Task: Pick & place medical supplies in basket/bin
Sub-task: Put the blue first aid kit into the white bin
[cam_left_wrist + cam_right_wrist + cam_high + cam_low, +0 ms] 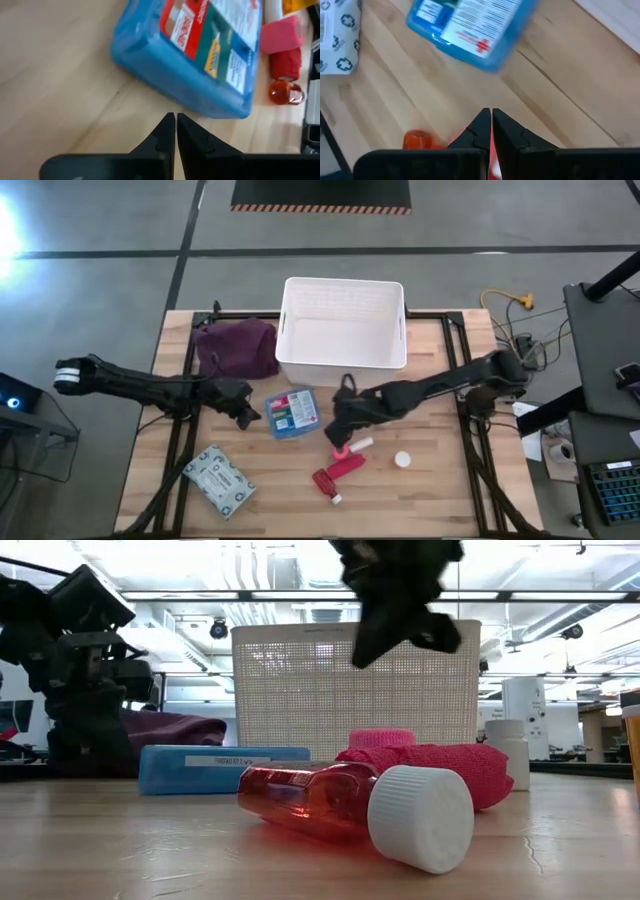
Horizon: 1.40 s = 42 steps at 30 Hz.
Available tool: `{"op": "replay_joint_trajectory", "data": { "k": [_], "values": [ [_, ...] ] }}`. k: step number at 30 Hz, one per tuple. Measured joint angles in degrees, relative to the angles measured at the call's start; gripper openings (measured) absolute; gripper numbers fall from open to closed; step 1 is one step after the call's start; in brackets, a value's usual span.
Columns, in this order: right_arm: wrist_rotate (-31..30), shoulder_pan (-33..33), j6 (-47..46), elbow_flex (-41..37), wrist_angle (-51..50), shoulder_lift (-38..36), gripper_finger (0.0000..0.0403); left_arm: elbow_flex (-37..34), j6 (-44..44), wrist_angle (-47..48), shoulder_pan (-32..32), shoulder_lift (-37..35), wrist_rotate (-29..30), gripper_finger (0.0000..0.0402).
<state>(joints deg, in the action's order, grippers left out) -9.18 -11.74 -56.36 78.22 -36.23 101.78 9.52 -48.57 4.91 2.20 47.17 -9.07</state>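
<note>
The blue box (290,413) with its red-white label lies flat on the table, just in front of the white bin (343,325). My left gripper (245,416) is shut and sits low at the box's left side; the left wrist view shows its tips (175,122) just short of the box's wall (195,100). My right gripper (340,436) is shut and hangs in the air (400,600) over the pink tape roll (350,465) and the red tube (328,480). The grey-white packet (218,480) lies near the table's near left corner. A small white bottle (403,460) stands to the right of the roll.
The maroon cloth (237,348) lies left of the bin at the far edge. A small white item (361,444) lies beside the pink roll. Bare wood stretches to the right of the white bottle and along the near edge. Cables and desks stand beyond the table's right edge.
</note>
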Motion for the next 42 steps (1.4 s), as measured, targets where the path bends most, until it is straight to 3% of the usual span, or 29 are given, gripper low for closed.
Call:
{"op": "replay_joint_trajectory", "data": {
  "k": [3,8,14,18,22,28,33,35,38,42],
  "values": [
    [-2.16,0.39,-0.42,4.58,0.00,5.84,0.0011,-1.06,-0.02,-0.06,0.00,0.46,-0.02,0.0000],
    [-11.24,0.43,-10.21,9.15,-1.09,13.59,0.0011,-2.80,-0.42,-1.24,0.00,1.56,0.22,0.0000],
    [-13.01,0.78,-16.98,13.87,-4.49,21.14,0.0011,-4.86,-3.19,-7.08,0.04,3.72,0.40,0.0000],
    [-15.51,1.24,-15.32,16.72,-6.30,23.07,0.0011,-3.89,-3.20,-13.02,0.04,6.10,0.80,0.0000],
    [-16.21,2.64,-13.30,18.31,-6.44,24.10,0.0011,-2.55,-2.34,-12.72,0.04,11.12,2.12,0.0000],
    [-22.22,2.68,-11.35,21.07,-8.29,21.31,0.0011,-1.81,-1.80,-15.64,0.02,19.78,2.08,0.0000],
    [-21.95,3.30,-9.42,20.79,-4.05,21.01,0.0011,-1.81,-1.83,-21.71,0.04,23.50,2.07,0.0000],
    [-19.20,3.77,-9.22,20.65,-4.06,21.96,0.0011,-1.81,-2.15,-22.85,0.04,23.91,2.12,0.0000],
    [-15.01,4.15,-9.69,19.03,-3.59,23.81,0.0011,-1.81,-2.32,-23.89,0.02,23.22,2.32,0.0000],
    [-14.80,3.84,-11.54,18.38,-4.85,24.17,0.0011,-1.67,-2.50,-23.41,0.01,20.58,2.32,0.0000]
  ]
}}
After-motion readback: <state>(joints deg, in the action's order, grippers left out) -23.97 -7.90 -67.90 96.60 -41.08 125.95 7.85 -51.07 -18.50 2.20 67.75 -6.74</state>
